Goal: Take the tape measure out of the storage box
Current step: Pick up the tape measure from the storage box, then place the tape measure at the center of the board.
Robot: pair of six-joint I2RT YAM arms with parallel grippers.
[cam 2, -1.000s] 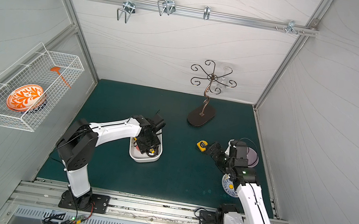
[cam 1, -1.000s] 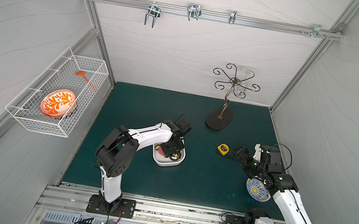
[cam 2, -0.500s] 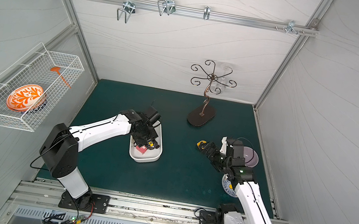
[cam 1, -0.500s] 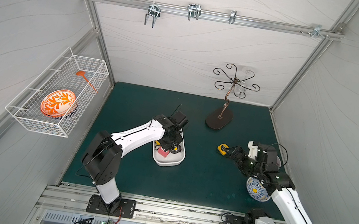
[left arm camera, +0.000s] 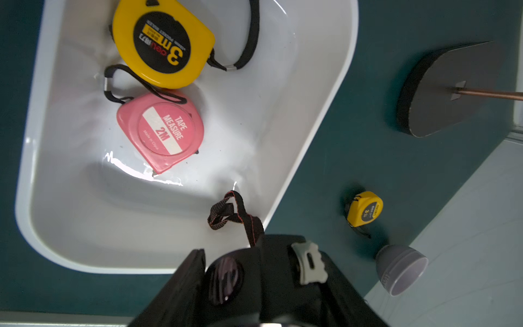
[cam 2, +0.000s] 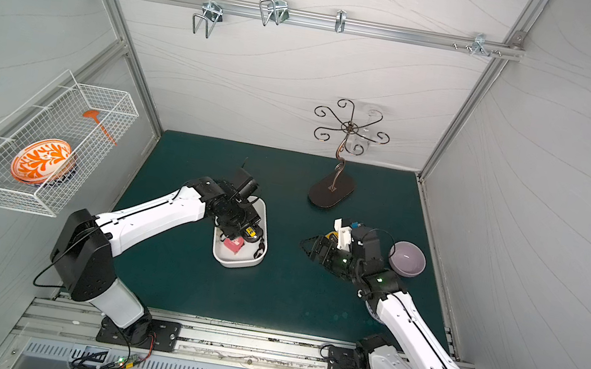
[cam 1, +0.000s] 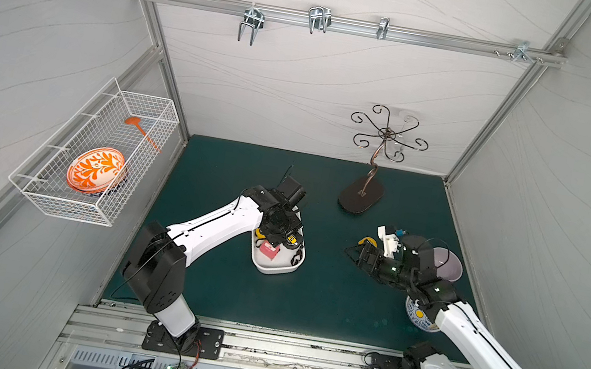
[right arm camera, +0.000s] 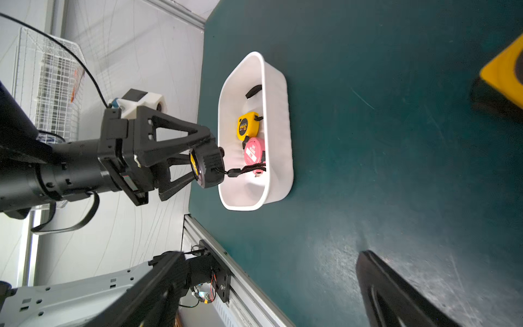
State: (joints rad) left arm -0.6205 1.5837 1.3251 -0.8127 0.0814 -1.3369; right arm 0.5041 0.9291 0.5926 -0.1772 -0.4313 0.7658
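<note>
The white storage box stands mid-mat. My left gripper is shut on a black tape measure with a yellow face, raised above the box's rim. The strap trails down into the box. A yellow tape measure and a pink one lie inside. My right gripper is open over the mat, beside another yellow tape measure.
A purple bowl sits at the right, and a blue-patterned bowl lies under the right arm. A dark hook stand is at the back. On the left wall hangs a wire basket with an orange plate.
The left arm has risen and drawn the black tape measure up from the box. The right gripper has slid left, past the yellow tape measure on the mat.
</note>
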